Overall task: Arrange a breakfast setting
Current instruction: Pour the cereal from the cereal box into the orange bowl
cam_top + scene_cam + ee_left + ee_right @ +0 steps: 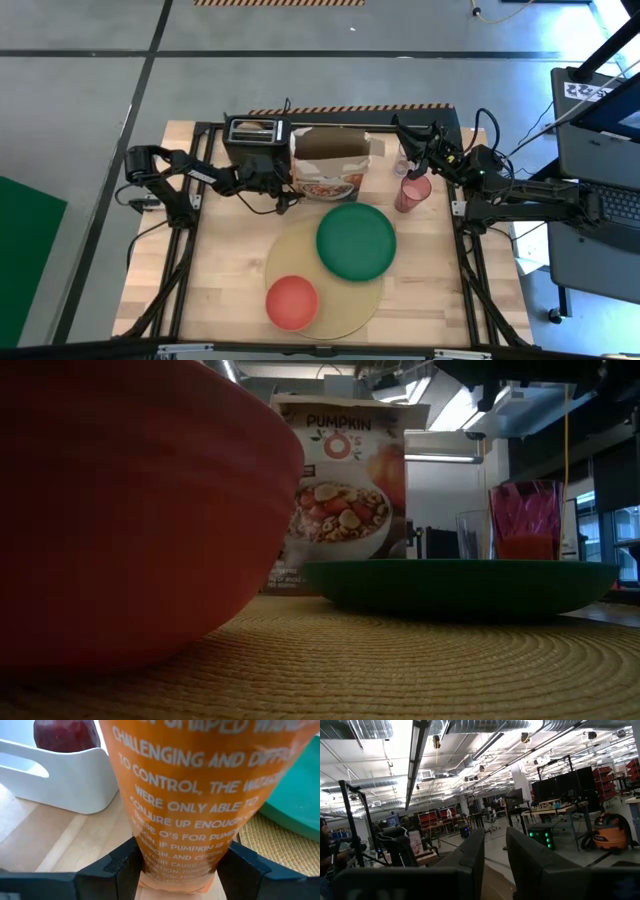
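The cereal box [330,168] stands upright at the far middle of the table, behind the round green plate [356,240]. The plate lies on the large tan mat [330,300] next to the red bowl [292,301]. My left gripper [286,188] is shut on the box's left end; the left wrist view [182,862] shows it up close. The pink cup [412,192] stands right of the box. My right gripper [403,128] hangs open and empty above the far right and touches nothing. A dark red apple [65,732] lies in the white tray [60,780]. A bagel shows in the toaster's slot. My left gripper pinches the cereal box's narrow orange side panel [180,840], low down near its bottom edge, between its two fingers [122,865]. One finger is on each broad face. The fingers come slanting down from the table's left. The box is upright; I cannot tell whether its bottom is off the table.
The black toaster [255,140] stands at the far edge, close behind my left gripper. A small clear glass [402,165] stands just behind the pink cup. The white tray sits close to the box.
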Controlling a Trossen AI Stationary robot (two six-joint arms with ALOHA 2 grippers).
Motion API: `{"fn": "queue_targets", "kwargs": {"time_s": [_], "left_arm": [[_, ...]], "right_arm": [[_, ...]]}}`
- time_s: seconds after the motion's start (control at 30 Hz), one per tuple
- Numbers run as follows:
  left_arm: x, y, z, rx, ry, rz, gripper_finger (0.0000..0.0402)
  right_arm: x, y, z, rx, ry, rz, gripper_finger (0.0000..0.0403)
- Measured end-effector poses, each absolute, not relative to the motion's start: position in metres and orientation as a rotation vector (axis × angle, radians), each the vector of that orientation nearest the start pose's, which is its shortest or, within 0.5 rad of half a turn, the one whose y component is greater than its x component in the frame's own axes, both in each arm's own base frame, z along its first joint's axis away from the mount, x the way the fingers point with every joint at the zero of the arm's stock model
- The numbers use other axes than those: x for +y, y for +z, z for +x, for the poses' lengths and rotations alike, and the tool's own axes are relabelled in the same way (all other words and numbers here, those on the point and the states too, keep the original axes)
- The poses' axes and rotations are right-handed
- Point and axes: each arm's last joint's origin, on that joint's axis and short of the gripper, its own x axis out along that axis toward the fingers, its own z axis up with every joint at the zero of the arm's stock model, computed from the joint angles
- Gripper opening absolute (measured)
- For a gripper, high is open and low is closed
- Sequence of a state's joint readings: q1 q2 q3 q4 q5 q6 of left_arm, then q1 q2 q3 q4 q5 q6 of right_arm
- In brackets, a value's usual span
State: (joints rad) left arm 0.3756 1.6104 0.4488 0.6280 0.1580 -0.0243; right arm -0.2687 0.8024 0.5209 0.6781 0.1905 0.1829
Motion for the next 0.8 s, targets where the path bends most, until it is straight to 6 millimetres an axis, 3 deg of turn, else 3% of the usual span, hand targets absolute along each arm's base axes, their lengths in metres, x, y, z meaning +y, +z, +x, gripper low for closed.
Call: {"fn": "queue_targets", "kwargs": {"time_s": [0.53, 0.8], "left_arm": [[0.0944, 0.1206, 0.2502, 0.47, 0.248, -0.193, 0.0193], [0.085, 0.1228, 0.2542, 0.45, 0.217, -0.179, 0.0182]], "right_arm": [[-0.0517, 0.3201, 0.1698, -0.437, -0.389, 0.156, 0.0085], [-0.0516, 0.3201, 0.1698, -0.436, -0.39, 0.149, 0.0085]]}}
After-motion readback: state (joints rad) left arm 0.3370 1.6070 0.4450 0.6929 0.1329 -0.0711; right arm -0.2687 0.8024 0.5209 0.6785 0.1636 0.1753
